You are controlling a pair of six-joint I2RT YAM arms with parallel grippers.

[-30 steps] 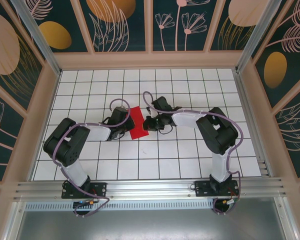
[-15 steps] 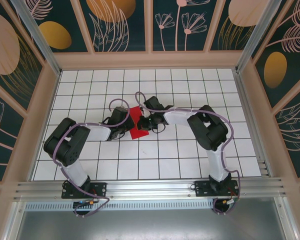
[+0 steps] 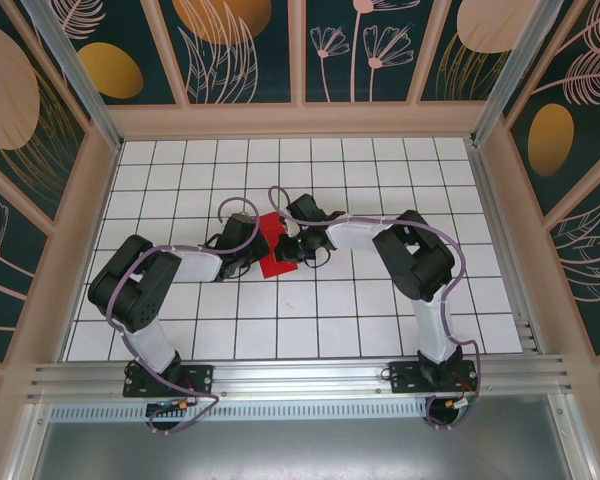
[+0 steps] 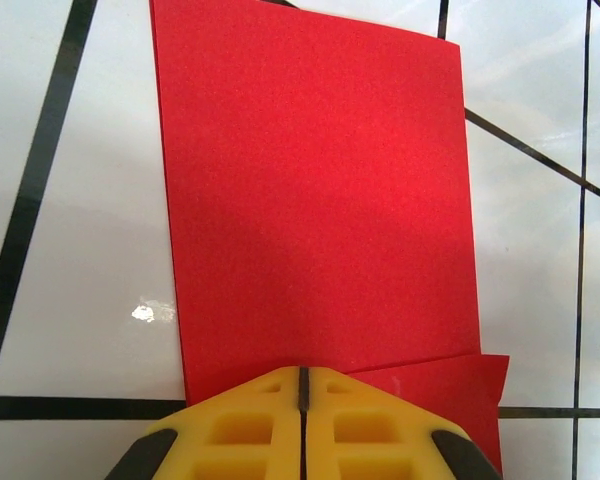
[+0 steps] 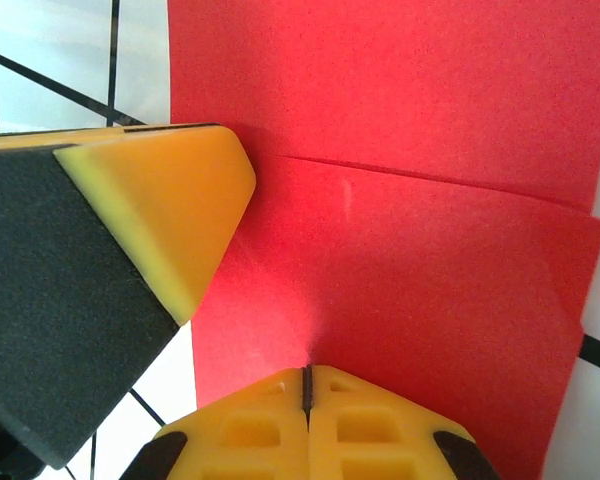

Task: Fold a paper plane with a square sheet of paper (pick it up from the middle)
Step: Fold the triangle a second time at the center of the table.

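Left gripper [image 4: 302, 382] and right gripper [image 5: 308, 380] are both closed on nothing, tips pressing the folded thin red paper sheet [image 3: 277, 243] at the centre of the top view. Best to pin the layers with one tip and crease firmly against the white gridded table [image 3: 380, 300].

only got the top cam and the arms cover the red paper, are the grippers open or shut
Observer: Both shut. The left gripper has its yellow fingertips together at an edge of the square sheet of paper.
Operator: is the paper one flat layer
Observer: No, it is folded: a lower layer sticks out past the upper layer near that gripper.
Operator: where's the right one
Observer: The right gripper sits closed, tips over the red paper, beside one of the left gripper's fingers.
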